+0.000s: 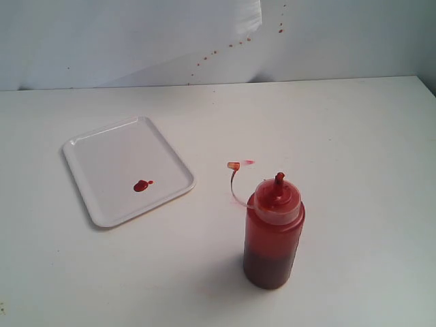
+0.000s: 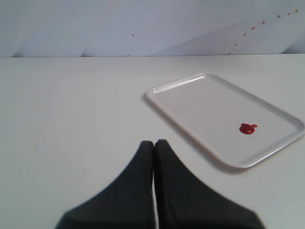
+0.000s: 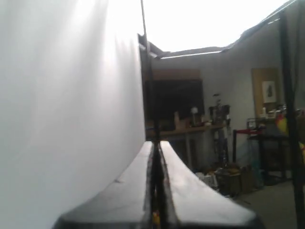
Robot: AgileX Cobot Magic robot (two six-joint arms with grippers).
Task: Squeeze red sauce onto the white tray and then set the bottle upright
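Scanning for print now | readable text: none anywhere | bottle [image 1: 274, 238]: bare sides, no label to read | white tray [image 1: 116, 160]: no marking to read | framed sheet [image 3: 269, 90] on the far wall: too blurred to make out

A white table [image 1: 354, 136] fills the exterior view; along the top, a pale backdrop [image 1: 102, 34] carries red specks [image 1: 280, 29] toward the upper right.
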